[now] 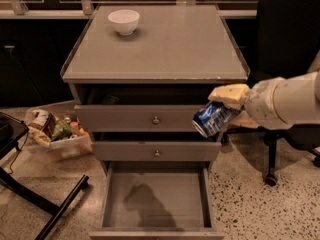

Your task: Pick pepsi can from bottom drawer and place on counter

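My gripper [223, 107] is shut on the pepsi can [210, 120], a dark blue can with white markings, held tilted on its side. It hangs in the air at the right front of the cabinet, level with the top knobbed drawer and just below the counter's [165, 49] front right corner. The bottom drawer [155, 199] is pulled out below, its grey floor bare but for my arm's shadow. My white arm reaches in from the right.
A white bowl [123, 21] stands at the counter's back left. Two knobbed drawers [150, 119] sit above the open one. A box of snacks [55, 131] lies on the floor at left, black chair legs [45, 204] before it. A dark office chair [287, 44] stands at right.
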{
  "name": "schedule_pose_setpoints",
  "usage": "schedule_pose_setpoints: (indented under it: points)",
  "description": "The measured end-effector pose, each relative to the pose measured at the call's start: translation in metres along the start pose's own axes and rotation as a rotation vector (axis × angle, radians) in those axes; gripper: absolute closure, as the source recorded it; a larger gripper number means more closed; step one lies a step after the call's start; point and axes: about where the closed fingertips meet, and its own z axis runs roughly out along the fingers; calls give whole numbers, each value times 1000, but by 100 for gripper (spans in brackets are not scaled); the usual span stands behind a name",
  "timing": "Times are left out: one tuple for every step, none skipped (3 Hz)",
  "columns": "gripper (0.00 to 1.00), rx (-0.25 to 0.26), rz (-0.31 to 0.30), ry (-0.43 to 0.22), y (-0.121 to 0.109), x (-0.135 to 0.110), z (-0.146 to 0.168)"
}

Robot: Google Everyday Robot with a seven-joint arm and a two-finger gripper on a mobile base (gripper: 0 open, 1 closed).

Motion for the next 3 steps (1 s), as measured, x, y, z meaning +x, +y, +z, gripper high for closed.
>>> schedule_pose_setpoints:
  points:
    - [100, 19, -36, 17, -11, 8, -7]
    - [100, 19, -35, 17, -11, 8, -7]
    - [100, 13, -25, 25, -10, 8, -8]
